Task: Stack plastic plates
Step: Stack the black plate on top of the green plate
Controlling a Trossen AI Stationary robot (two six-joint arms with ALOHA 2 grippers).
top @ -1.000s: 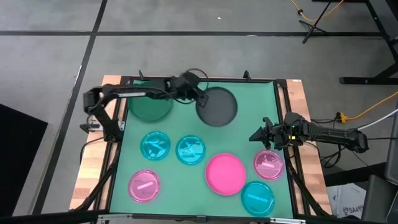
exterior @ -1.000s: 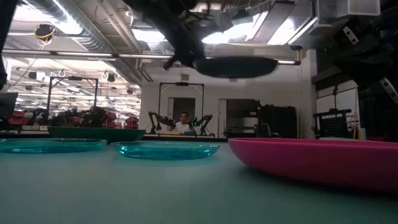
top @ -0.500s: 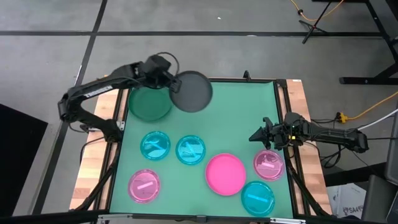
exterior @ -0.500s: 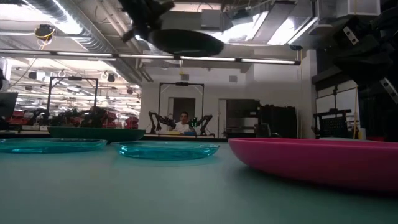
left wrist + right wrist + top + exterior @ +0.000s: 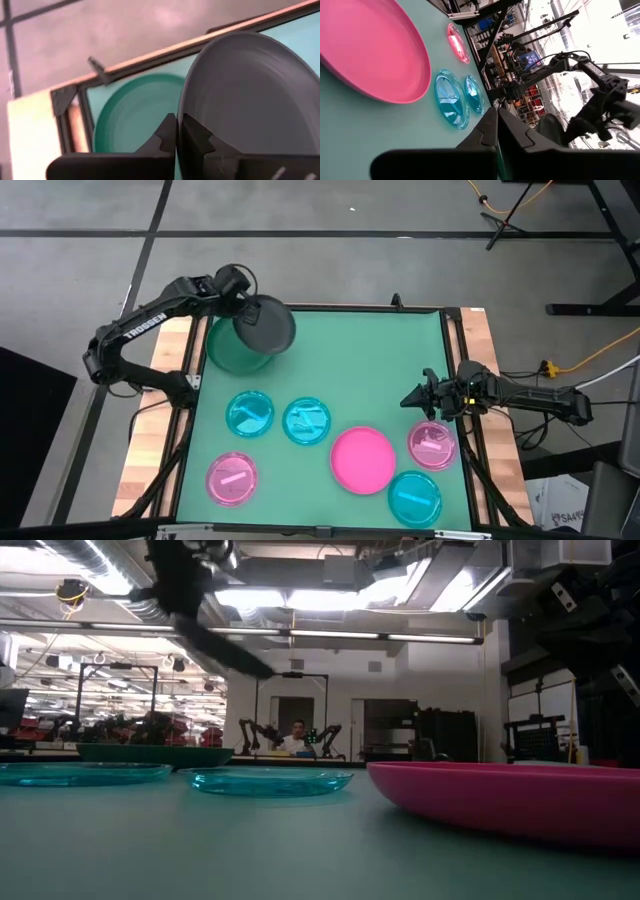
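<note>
Left end effector (image 5: 243,308) clenched on rim of dark grey plate (image 5: 266,327) — plate lifted and tilted, hanging over right part of dark green plate (image 5: 232,350) at tabletop's (image 5: 380,370) far left corner. Left wrist view: fingers (image 5: 167,137) pinch grey rim, green plate below. Right end effector (image 5: 412,398) clenched, grasping nothing, hovering near right edge just above translucent pink plate (image 5: 432,444). Flat on tabletop — solid pink plate (image 5: 362,460), three cyan plates (image 5: 249,414) (image 5: 306,421) (image 5: 414,497), second translucent pink plate (image 5: 232,479) at near left.
</note>
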